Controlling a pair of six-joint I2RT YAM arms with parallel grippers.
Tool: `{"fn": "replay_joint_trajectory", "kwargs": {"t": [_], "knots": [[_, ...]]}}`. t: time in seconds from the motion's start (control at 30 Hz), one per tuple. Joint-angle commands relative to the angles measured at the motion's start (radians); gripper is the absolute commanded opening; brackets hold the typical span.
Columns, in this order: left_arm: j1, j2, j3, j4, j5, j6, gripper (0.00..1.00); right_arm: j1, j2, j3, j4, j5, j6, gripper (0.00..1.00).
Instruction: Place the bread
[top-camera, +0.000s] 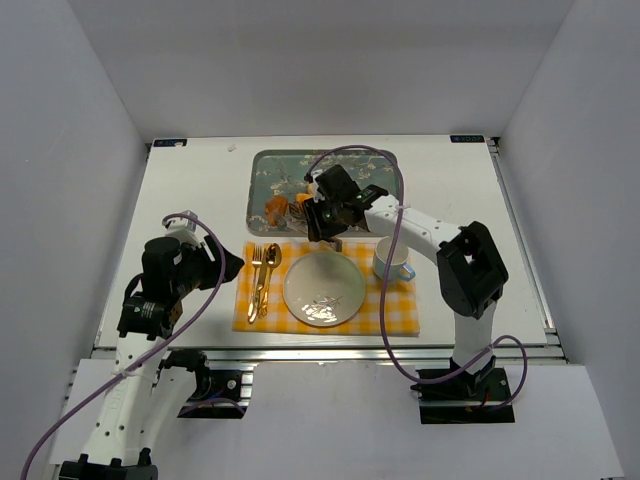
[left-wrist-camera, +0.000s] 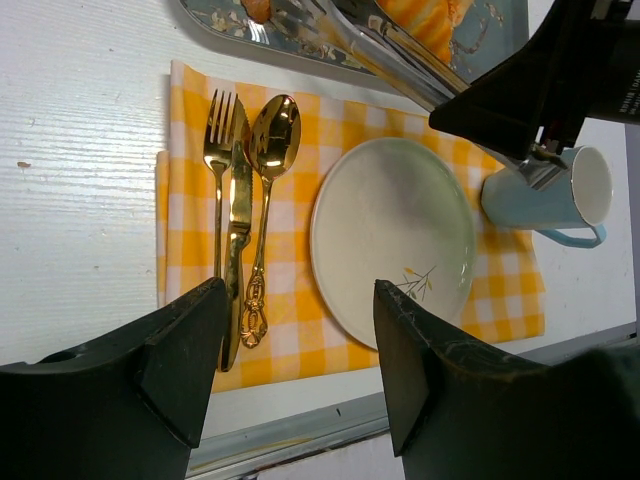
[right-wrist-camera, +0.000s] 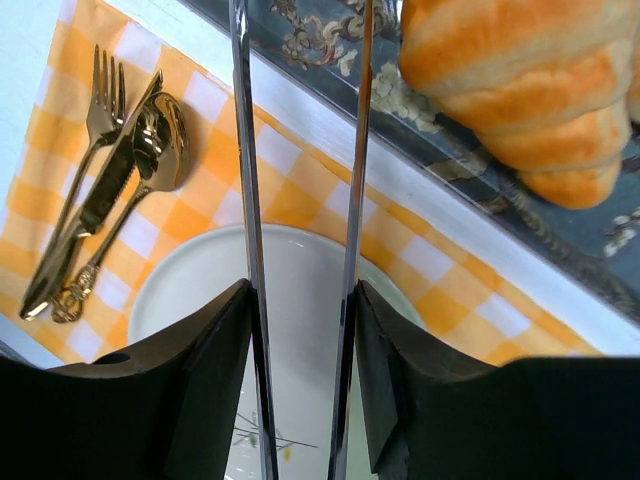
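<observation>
**Overhead view:** The plate (top-camera: 323, 288) sits on a yellow checked cloth (top-camera: 400, 310). A patterned tray (top-camera: 262, 170) lies beyond the plate. The bread (top-camera: 272, 208) rests on this tray, beyond the plate's left edge. The right gripper (top-camera: 328, 222) hangs over the tray's near rim, just beyond the plate. The left gripper (top-camera: 232, 265) is left of the plate, past the gold cutlery (top-camera: 262, 280).

**Left wrist view:** The left gripper (left-wrist-camera: 300, 290) has its fingers spread with nothing between them. The bread (left-wrist-camera: 255, 8) lies on the tray beyond the plate and is cut off by the frame edge.

**Right wrist view:** The right gripper (right-wrist-camera: 300, 290) pinches metal tongs (right-wrist-camera: 250, 150), whose blades are parted above the plate. A croissant (right-wrist-camera: 520, 90) lies on the tray, beyond the plate.
</observation>
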Motion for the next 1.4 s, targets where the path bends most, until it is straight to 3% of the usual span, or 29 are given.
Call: {"fn": "replay_joint_trajectory", "kwargs": {"t": [0.0,0.9,1.23,1.37], "knots": [[0.004,-0.001,0.032,-0.004,-0.001,0.009,0.70,0.009,0.020,0.064,-0.007,0.019,0.120,0.50],[0.004,0.023,0.064,-0.033,-0.015,0.018,0.70,0.001,0.112,0.153,-0.030,-0.098,0.354,0.48],[0.004,0.023,0.071,-0.051,-0.024,0.020,0.70,-0.002,0.140,0.165,-0.034,-0.112,0.373,0.37],[0.004,0.026,0.071,-0.048,-0.022,0.018,0.70,-0.007,0.140,0.156,-0.027,-0.128,0.368,0.26]]}}
